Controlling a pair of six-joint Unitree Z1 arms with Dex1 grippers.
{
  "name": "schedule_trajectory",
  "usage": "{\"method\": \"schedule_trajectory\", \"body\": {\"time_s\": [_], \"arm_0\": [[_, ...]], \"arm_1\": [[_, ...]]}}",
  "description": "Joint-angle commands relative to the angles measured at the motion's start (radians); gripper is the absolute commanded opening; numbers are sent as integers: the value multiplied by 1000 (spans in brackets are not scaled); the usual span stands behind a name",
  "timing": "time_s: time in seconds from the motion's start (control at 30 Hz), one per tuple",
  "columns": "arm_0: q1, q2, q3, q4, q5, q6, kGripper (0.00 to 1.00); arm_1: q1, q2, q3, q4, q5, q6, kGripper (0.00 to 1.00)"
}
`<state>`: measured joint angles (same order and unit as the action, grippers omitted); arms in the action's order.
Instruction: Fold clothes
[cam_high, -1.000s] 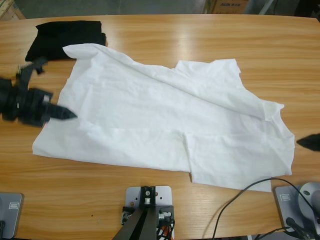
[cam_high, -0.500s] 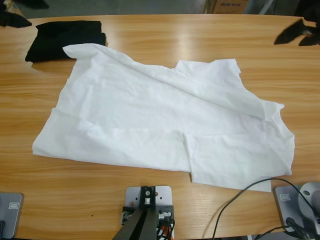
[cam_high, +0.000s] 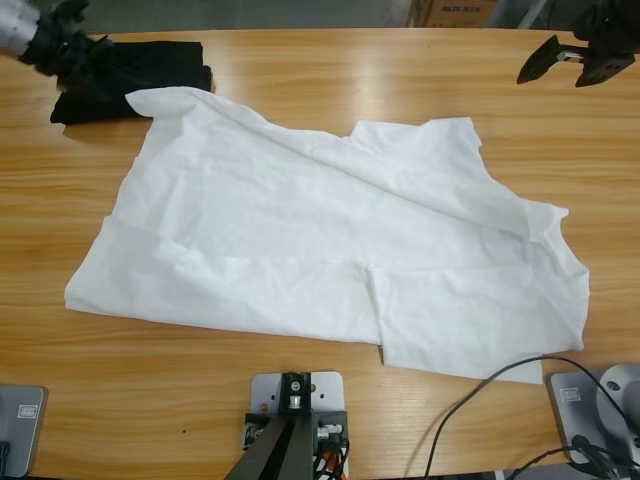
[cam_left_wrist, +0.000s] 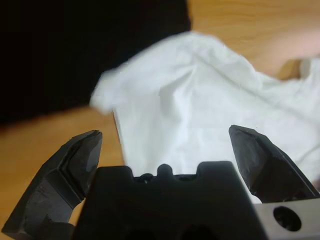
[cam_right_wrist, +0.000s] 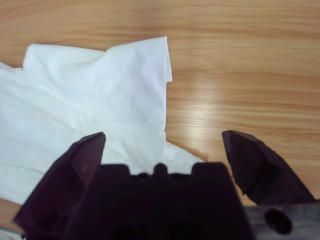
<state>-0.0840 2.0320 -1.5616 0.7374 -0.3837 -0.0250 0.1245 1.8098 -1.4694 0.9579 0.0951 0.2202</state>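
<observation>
1. T-shirt (cam_high: 330, 250): white, short-sleeved, thin fabric. Lies spread and rumpled across the middle of the wooden table (cam_high: 300, 90), partly folded over itself, with a long diagonal crease from its far left corner toward its right edge. Held by neither gripper. In the left wrist view its rounded far corner (cam_left_wrist: 200, 100) lies just ahead of the left gripper's spread jaws. In the right wrist view a sleeve with a straight hem (cam_right_wrist: 100, 90) lies ahead and to the left of the right gripper's jaws.

2. Wooden table: long, light brown, glossy. Bare board shows on every side of the T-shirt and fills the area ahead of the right gripper's jaw tips.

3. Black garment (cam_high: 140, 75): folded, smaller than the T-shirt. Sits at the far left of the table, directly under and ahead of the left gripper. The T-shirt's far left corner overlaps its near edge.

4. Left gripper (cam_high: 75, 50): black, at the upper left corner of the high view, over the black garment. Jaws spread apart, nothing between them (cam_left_wrist: 165, 145).

5. Right gripper (cam_high: 575, 60): black, at the upper right corner of the high view, above bare table, well apart from the T-shirt's nearest sleeve. Jaws spread apart, nothing between them (cam_right_wrist: 162, 145).
</observation>
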Motion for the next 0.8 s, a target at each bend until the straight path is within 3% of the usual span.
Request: {"method": "schedule_trajectory", "body": {"time_s": [0.03, 0.23, 0.43, 0.8], "arm_0": [[-43, 86, -217, 168, 134, 502, 838], [-26, 198, -370, 430, 164, 789, 832], [-27, 301, -482, 483, 197, 789, 830], [-53, 369, -531, 497, 224, 787, 827]], "arm_1": [[-16, 75, 2, -9, 15, -27, 954], [-16, 89, 4, -15, 13, -35, 954], [-16, 100, 6, -16, 6, -51, 950], [-16, 138, -6, -24, 8, -53, 945]]}}
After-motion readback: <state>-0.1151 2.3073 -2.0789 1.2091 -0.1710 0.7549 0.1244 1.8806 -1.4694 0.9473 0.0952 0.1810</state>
